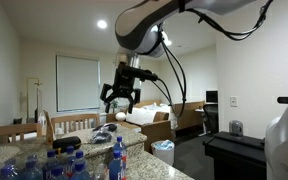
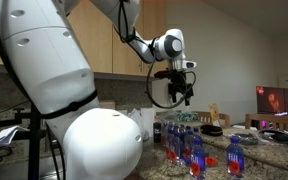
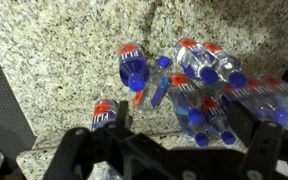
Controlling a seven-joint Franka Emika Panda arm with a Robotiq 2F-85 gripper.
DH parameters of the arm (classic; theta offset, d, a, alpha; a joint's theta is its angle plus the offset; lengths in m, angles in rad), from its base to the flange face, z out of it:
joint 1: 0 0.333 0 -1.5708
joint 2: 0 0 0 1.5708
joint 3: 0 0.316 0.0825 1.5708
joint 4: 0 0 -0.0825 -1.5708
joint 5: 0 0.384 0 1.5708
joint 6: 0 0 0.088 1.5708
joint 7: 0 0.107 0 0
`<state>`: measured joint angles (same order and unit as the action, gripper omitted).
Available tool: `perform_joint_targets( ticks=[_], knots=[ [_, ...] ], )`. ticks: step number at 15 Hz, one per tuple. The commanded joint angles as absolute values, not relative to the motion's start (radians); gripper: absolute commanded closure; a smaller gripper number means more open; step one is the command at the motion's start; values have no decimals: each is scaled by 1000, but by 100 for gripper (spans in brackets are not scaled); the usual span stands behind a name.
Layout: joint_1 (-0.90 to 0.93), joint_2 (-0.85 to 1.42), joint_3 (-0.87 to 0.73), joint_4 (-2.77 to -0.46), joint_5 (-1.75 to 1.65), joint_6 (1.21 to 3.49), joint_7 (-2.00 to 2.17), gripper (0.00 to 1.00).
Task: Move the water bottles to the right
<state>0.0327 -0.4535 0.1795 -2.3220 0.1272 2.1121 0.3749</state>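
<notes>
Several small clear water bottles with blue caps and blue or red labels stand on a speckled granite counter. In the wrist view a cluster (image 3: 206,88) sits right of centre, one bottle (image 3: 132,64) stands apart at centre, and another (image 3: 106,115) is lower left. They also show in both exterior views, one group (image 1: 64,162) at the bottom of the picture and one (image 2: 189,145) on the counter. My gripper (image 1: 121,98) hangs open and empty well above the bottles; it also shows in an exterior view (image 2: 180,92) and in the wrist view (image 3: 169,140).
The granite counter (image 3: 64,60) has bare room to the left in the wrist view. Wooden chairs (image 1: 54,125), a bed and a white bin (image 1: 163,150) stand behind. A red-lit screen (image 2: 275,100) and clutter (image 2: 269,133) are at the counter's far end.
</notes>
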Motion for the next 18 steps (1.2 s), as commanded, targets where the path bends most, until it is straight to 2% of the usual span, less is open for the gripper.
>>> perform_joint_targets(
  ticks=[1, 7, 18],
  knots=[
    [27, -361, 167, -2309, 133, 2240, 398, 0],
    [2, -342, 178, -2406, 59, 2367, 518, 0],
    [27, -160, 177, -2354, -13, 2287, 500, 0]
  ],
)
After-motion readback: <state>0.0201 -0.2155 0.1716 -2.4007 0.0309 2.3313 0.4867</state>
